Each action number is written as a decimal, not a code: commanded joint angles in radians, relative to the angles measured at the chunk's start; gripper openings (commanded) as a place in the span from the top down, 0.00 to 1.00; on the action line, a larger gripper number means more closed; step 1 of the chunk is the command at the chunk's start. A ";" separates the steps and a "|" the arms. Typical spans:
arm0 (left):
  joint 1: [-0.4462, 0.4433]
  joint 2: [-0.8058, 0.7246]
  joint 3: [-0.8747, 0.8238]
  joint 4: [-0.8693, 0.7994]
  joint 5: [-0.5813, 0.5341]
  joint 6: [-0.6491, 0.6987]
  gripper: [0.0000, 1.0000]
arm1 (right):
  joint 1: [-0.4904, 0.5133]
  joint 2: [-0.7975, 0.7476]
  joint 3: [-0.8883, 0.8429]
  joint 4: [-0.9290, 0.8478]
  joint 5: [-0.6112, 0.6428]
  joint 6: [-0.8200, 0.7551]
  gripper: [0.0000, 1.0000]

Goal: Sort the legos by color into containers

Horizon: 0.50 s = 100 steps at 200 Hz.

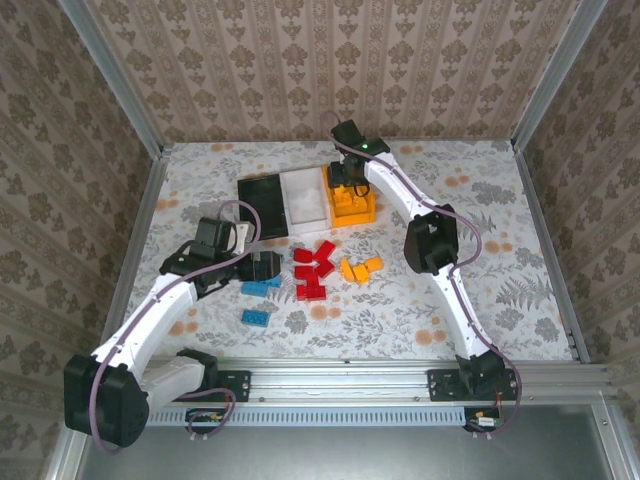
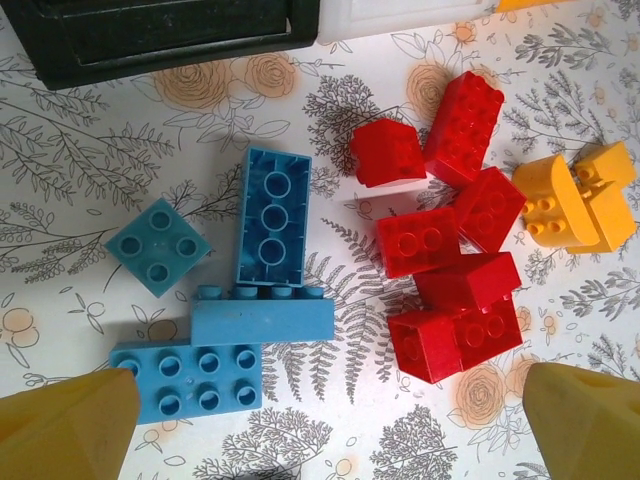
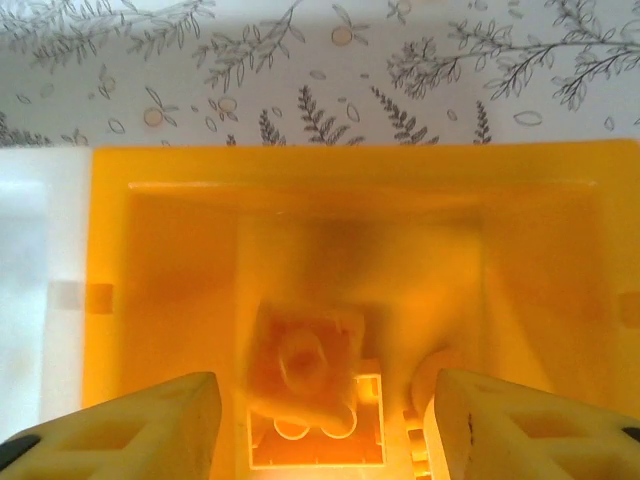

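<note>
Your left gripper (image 1: pixel 262 266) hangs over the near-left part of the table (image 1: pixel 500 300), jaws spread wide and holding nothing, with its yellow fingertips (image 2: pixel 70 430) on either side of the loose pile. Closest to the near edge lie the blue bricks (image 2: pixel 272 217). I count five: two broad flat blocks, one on its side, one studs-down and a small teal square. Just right of them sit the red bricks (image 2: pixel 418 240), six or seven, packed too tightly for a sure count. Right again are three orange bricks (image 2: pixel 560 205), touching each other. All look like hard, light, smooth plastic, so I judge they won't give under the jaws but may skid on the tabletop or squirt out of a skewed pinch. Take each one across two flat, parallel side walls, not over the studs or corner to corner, and start with an outlier such as the teal square. Farther back, three joined bins stand in a row: the black bin (image 1: pixel 262 205) on the left, the white bin (image 1: pixel 305 195) in the middle and the orange bin (image 3: pixel 170 260) on the right. Your right gripper (image 3: pixel 322 400) is poised over the orange bin with its jaws apart. A blurred brick (image 3: pixel 300 360) sits between them inside the bin, seemingly touching neither finger. At least one more brick lies beneath it, and I can't tell how many are in there.
</note>
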 commanded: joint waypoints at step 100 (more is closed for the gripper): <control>-0.209 0.216 0.121 0.012 0.022 -0.091 0.00 | 0.009 -0.718 -0.979 0.366 -0.194 0.160 0.34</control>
